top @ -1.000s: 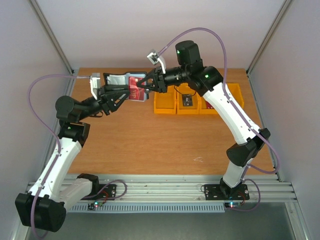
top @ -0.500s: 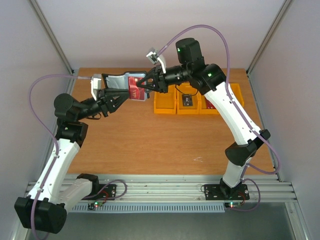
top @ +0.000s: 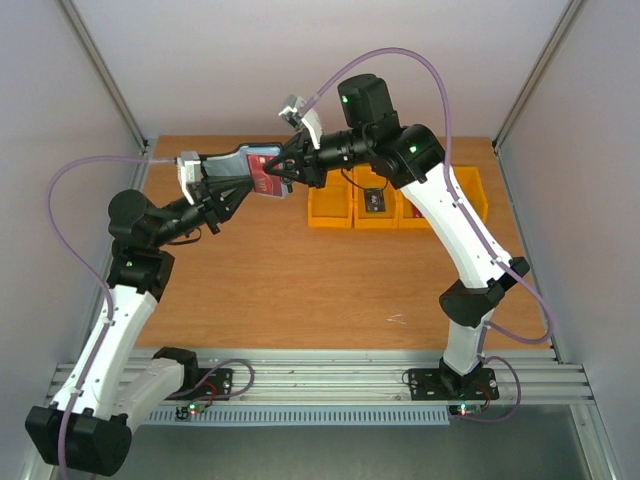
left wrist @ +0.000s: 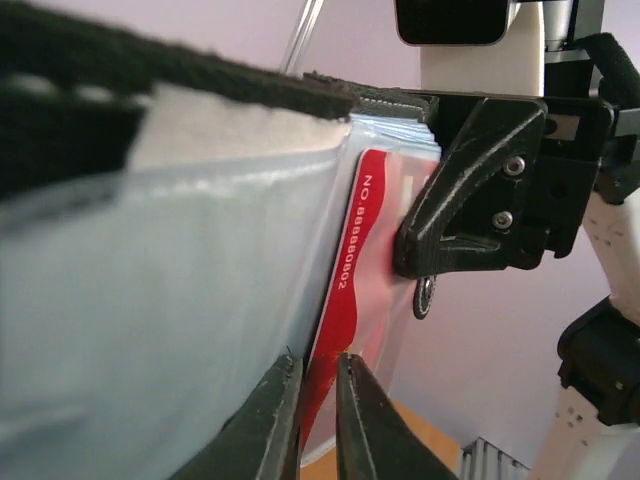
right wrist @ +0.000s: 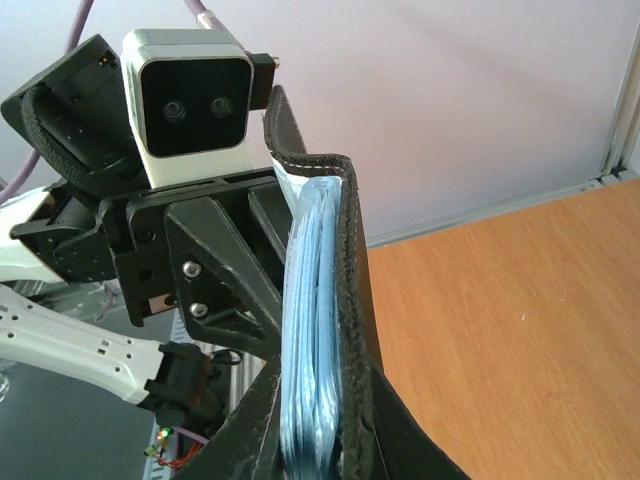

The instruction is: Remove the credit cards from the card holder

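Two pincers meet on the wallet (top: 238, 160), which I see lifted off the counter (top: 300, 285) above its far left part, just left of the yellow bins (top: 355, 208). My right pincer (right wrist: 320, 400) is clamped on the wallet's folded edge, one finger against the black cover and the other against the pale blue inner layers. My left pincer (left wrist: 315, 368) is pinched on the lower edge of the red card (left wrist: 362, 235), which sits partly inside a clear pocket with its white lettering showing.
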Available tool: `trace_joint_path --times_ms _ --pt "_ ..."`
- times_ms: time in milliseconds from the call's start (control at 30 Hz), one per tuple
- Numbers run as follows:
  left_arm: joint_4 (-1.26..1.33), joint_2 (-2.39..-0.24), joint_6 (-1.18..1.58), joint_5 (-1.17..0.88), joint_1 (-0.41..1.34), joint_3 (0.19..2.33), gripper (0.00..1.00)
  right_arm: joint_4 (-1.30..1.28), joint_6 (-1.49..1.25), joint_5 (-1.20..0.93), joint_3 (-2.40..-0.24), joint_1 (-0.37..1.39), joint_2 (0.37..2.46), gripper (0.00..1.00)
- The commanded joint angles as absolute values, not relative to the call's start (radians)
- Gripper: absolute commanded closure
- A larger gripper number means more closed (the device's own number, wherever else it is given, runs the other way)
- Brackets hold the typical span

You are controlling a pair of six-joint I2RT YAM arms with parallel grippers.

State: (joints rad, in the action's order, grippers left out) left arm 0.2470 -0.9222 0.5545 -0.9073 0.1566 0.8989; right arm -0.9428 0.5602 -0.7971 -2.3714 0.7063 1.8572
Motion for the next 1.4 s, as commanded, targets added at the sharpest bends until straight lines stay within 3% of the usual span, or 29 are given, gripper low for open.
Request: trace_joint_path --times_ms 0,667,700,767,833,1067,1167,1367 --pt "0.244 -0.927 0.433 -0.872 0.189 0.868 0.98 -0.908 0.562 -0.998 -2.402 0.803 1.868 0.99" --pt "0.128 -0.860 0.369 -0.817 0.115 0.848 1.00 -1.042 0.586 -0.979 -2.205 0.623 1.706 0.98" --pt "0.109 -0.856 0.355 -0.792 0.115 0.848 0.97 -1.045 0.590 -0.978 -2.204 0.624 1.702 0.98" --pt "0.075 -0.844 0.327 -0.720 0.116 0.847 0.72 -1.053 0.598 -0.979 -2.205 0.624 1.695 0.97" --pt "0.081 -0.836 0.306 -0.741 0.115 0.843 0.55 -1.060 0.599 -0.995 -2.206 0.624 1.689 0.97" --pt "0.197 -0.811 0.282 -1.079 0.115 0.816 0.18 -1.085 0.588 -0.970 -2.205 0.623 1.685 0.96" --pt "0.196 -0.795 0.279 -1.116 0.115 0.808 0.10 -1.072 0.578 -0.956 -2.205 0.624 1.681 0.96" --pt "0.265 -0.780 0.359 -1.107 0.115 0.782 0.07 -1.104 0.600 -0.914 -2.204 0.672 1.695 0.96"
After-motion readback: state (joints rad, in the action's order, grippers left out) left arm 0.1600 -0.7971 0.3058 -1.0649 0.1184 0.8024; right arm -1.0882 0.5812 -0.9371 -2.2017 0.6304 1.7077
